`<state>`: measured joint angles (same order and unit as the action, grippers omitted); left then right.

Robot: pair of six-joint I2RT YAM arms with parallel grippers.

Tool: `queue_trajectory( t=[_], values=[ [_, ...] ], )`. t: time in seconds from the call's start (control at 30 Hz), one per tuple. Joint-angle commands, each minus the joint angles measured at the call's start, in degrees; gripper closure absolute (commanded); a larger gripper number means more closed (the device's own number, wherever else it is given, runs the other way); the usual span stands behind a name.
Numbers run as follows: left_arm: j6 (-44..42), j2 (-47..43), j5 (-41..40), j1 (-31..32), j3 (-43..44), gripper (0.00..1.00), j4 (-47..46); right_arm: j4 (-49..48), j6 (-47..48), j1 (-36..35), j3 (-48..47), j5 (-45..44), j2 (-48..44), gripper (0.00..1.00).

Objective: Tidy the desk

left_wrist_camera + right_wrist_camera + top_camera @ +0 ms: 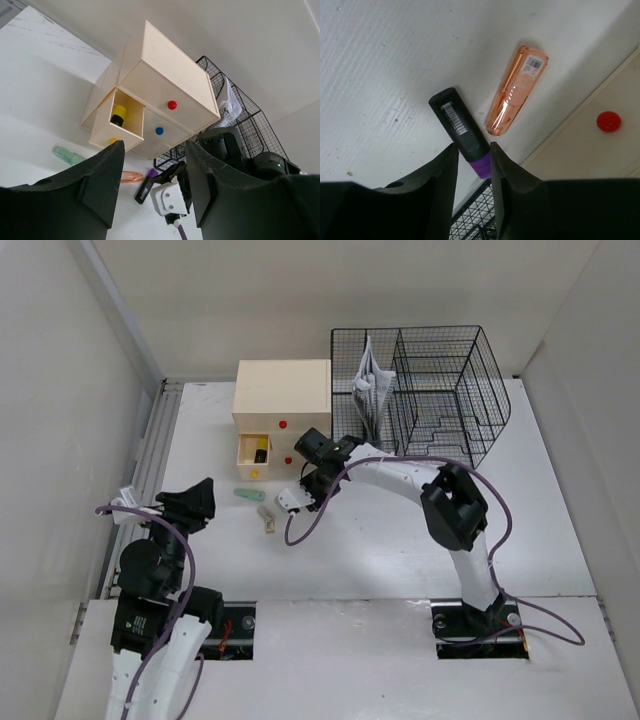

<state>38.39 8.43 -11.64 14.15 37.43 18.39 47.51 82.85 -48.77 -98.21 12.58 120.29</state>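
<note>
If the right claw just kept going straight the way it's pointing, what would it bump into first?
Most likely the black marker, whose purple end lies between the right gripper's fingers, then the desk right beneath it.

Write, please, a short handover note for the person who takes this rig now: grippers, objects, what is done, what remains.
Left gripper: open, empty, at the left side of the desk.
Right gripper: low by the drawer box, jaws either side of the black marker; gripped or not, I cannot tell.
Things: orange highlighter lies beside the marker; green item and beige item lie before the box. Wire basket holds papers.
Done: a yellow-and-black item sits in the open drawer.
Left: four loose items to put away; drawer to close.
</note>
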Motion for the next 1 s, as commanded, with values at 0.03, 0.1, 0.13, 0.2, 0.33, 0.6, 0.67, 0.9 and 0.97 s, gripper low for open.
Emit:
queue_trajectory(
  t=[0.03,0.1,0.13,0.2,0.33,0.6,0.67,0.9,0.97],
  values=[
    [-0.25,-0.6,0.39,0.26,-0.6,0.51,-1.96,0.83,1.09,-0.27,-2.24,-0.97,2.76,0.62],
    [-0.77,-0.6,0.39,0.26,-0.6,0.51,-1.96,2.41,1.09,-0.27,-3.91,-0.98,4.16,0.62],
    [-0.77,-0.6,0.39,0.26,-0.6,0.51,-1.96,3.02,1.09,-0.27,-3.91,-1.5,4.16,0.62],
    [-0.77,-0.6,-0.23,0.26,-0.6,0.5,-1.96,3.82,1.88,-0.27,-4.62,-1.5,4.69,0.61],
    [-0.77,-1.13,-0.23,0.26,-0.6,0.5,-1.96,4.44,3.19,-0.27,-6.46,-2.12,6.09,0.6],
    [-0.77,-1.65,-0.75,0.26,0.53,0.5,-0.9,15.24,4.43,-0.27,-14.28,-3.35,11.8,0.53],
    [-0.77,-1.66,-0.75,0.26,0.54,0.5,-0.9,18.05,4.43,-0.27,-15.42,-2.82,12.34,0.53],
    [-0.77,-1.66,-1.28,0.26,1.07,0.5,-0.38,19.9,4.43,-0.27,-15.43,-2.82,14.35,0.53],
    [-0.77,-1.66,-1.28,0.26,1.07,0.5,-0.38,20.96,3.9,-0.27,-15.43,-2.82,15.06,0.55]
  ],
)
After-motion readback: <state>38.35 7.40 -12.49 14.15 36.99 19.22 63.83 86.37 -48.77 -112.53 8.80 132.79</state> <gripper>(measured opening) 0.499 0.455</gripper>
